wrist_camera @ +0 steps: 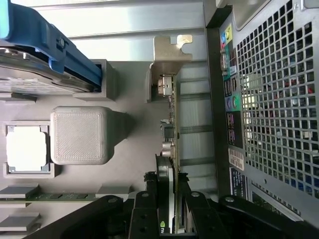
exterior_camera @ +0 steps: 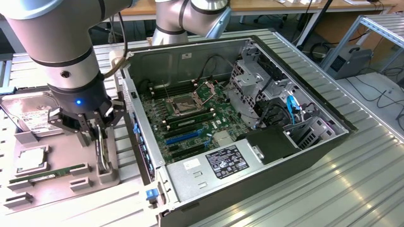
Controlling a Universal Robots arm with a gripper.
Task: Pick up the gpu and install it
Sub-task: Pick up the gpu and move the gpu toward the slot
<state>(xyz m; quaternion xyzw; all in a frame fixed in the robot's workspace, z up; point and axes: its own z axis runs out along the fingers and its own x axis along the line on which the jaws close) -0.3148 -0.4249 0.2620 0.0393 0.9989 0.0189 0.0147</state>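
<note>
The hand [exterior_camera: 94,130] is down over the gray holder tray [exterior_camera: 63,151] on the tabletop, just beside the open computer case [exterior_camera: 189,47]. The gpu [exterior_camera: 101,153] stands on its long edge in a slot of that tray. From the wrist view, the hand [wrist_camera: 168,219] has a finger on each face of the gpu [wrist_camera: 169,149], closed onto the card's upper edge. The silver bracket [wrist_camera: 167,50] is at the far end of the card.

So this looks like the pick itself, with the card gripped and seated in its slot. The way to do it well, I'd say, is a straight pull along the line of the slot. No twist and no lean, so the board slides free without binding on the tray's walls.

The grip seems to sit toward one end, away from the bracket, so the bracket end may want to droop. A firm, square pinch matters here.

Watch the case's rear panel [wrist_camera: 269,99] too, because it's close alongside. The hard drive [exterior_camera: 28,111] and RAM stick [exterior_camera: 47,174] lie well apart on the tray, out of the way
</note>
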